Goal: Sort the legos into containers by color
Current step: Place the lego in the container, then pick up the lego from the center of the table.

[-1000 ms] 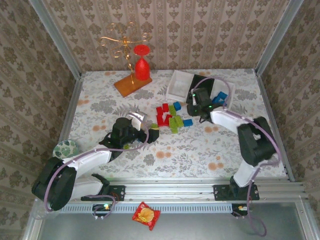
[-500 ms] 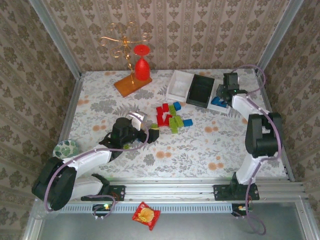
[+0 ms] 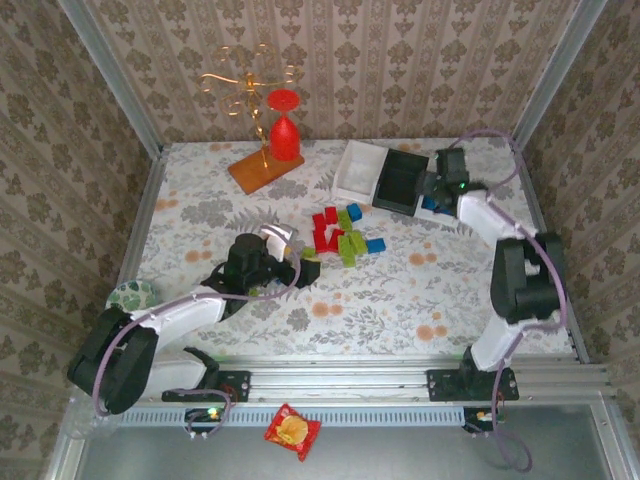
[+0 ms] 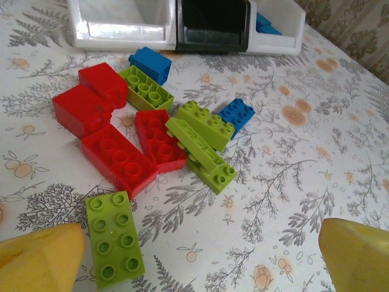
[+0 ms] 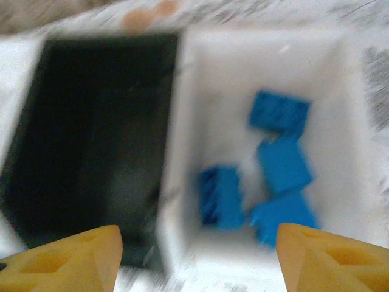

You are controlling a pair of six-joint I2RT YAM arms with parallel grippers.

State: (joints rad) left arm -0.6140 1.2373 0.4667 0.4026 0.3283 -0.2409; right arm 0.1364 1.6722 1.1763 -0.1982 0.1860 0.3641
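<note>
right gripper hangs spread and empty above a white tray holding several blue bricks; the view is blurred. black tray touches its side. left gripper, also spread and empty, faces the loose legos on the table: red, green, two blue, with one green brick nearest. another white tray sits beyond them.

Right gripper swung from the near side of the black tray out over the right white tray, then edged back left. Left gripper crept slightly toward the lego pile.
</note>
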